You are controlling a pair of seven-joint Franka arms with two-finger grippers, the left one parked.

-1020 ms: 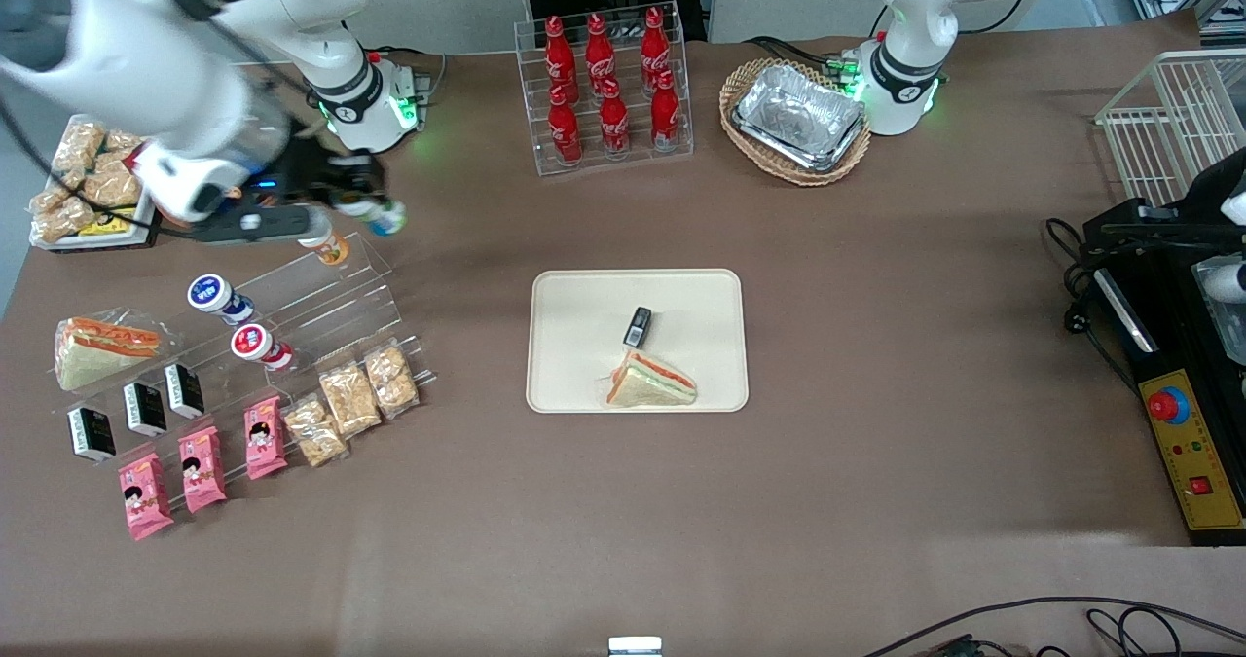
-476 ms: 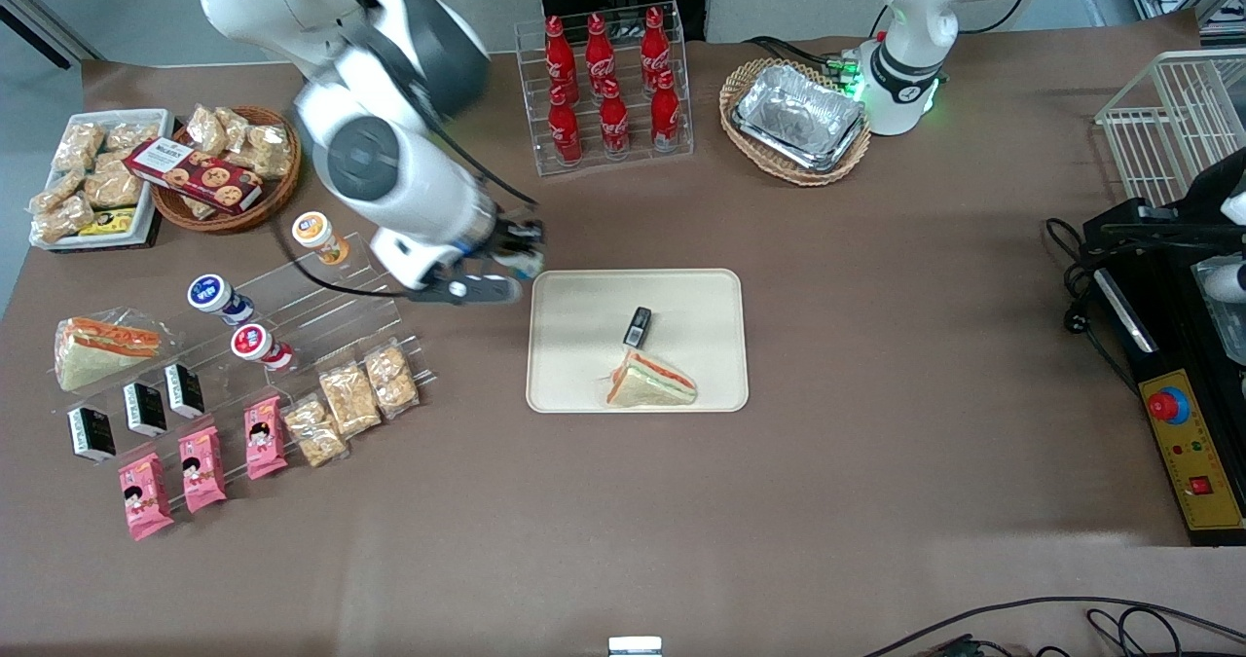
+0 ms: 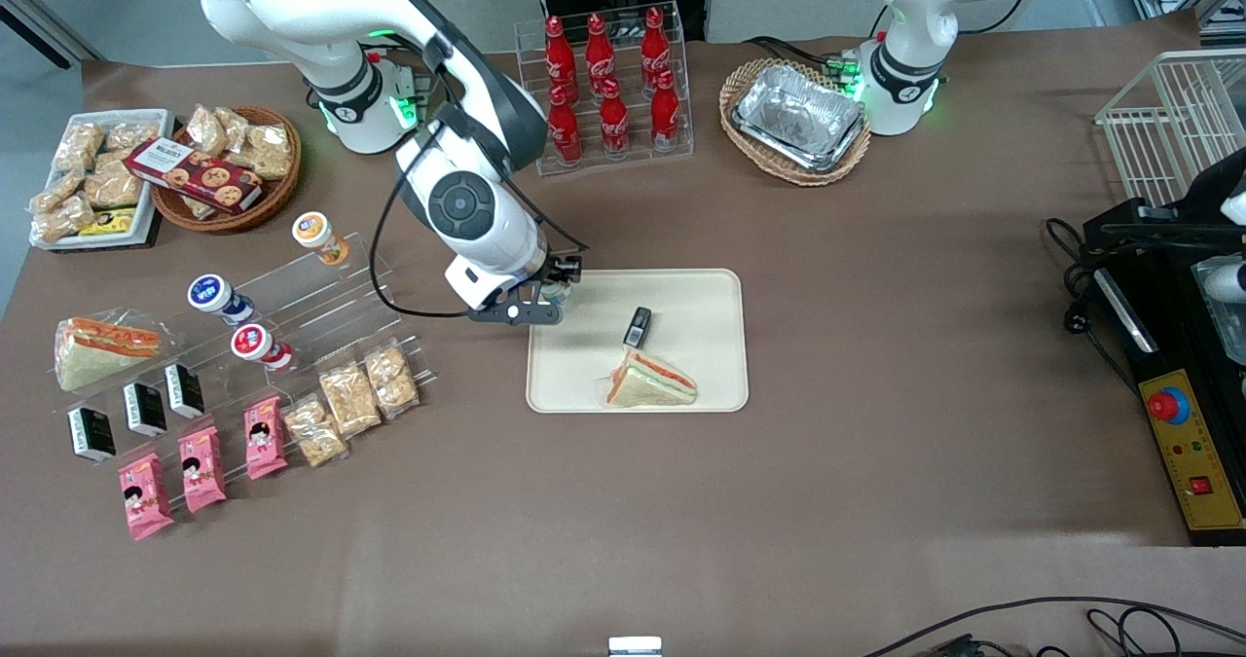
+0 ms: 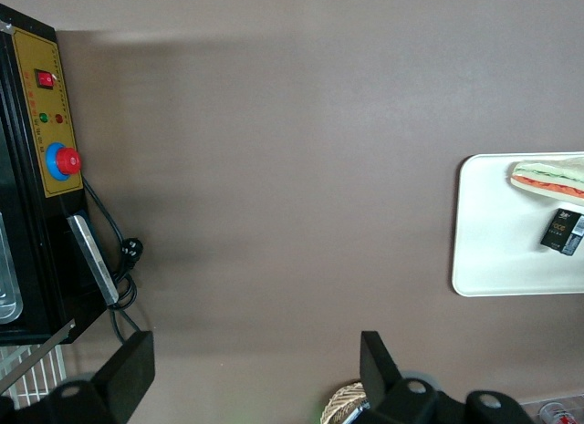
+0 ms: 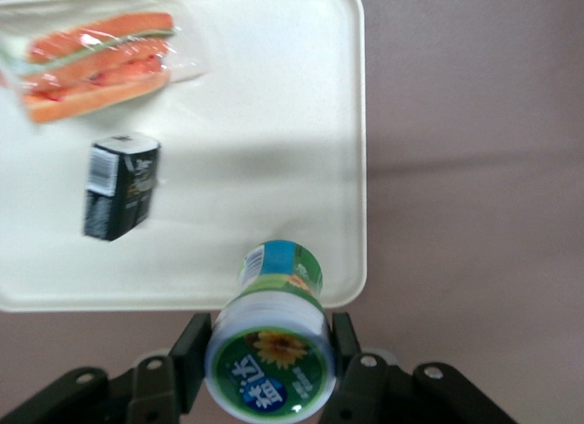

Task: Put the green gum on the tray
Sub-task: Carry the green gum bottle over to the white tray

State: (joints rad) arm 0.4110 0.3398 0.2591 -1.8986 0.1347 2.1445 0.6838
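Observation:
My right gripper [image 3: 557,289] is shut on the green gum [image 5: 271,346], a small white bottle with a green-and-white lid and teal label. I hold it above the edge of the cream tray [image 3: 696,287] that faces the working arm's end of the table, at the corner farther from the front camera. In the front view the bottle [image 3: 559,293] is mostly hidden by the wrist. The tray [image 5: 274,123] holds a wrapped sandwich [image 3: 650,381] and a small black box [image 3: 638,326]. Both show in the right wrist view, sandwich [image 5: 96,64] and box [image 5: 121,185].
A clear tiered rack [image 3: 336,297] toward the working arm's end holds the orange-lidded bottle [image 3: 316,236], blue-lidded bottle [image 3: 216,297] and red-lidded bottle [image 3: 258,346]. Snack packs [image 3: 350,399] lie nearer the camera. A cola rack [image 3: 608,83] and foil trays in a basket [image 3: 798,120] stand farther back.
My gripper has carried the green gum from above the tiered rack sideways across the table to the tray's edge. Nothing on the tray has moved.

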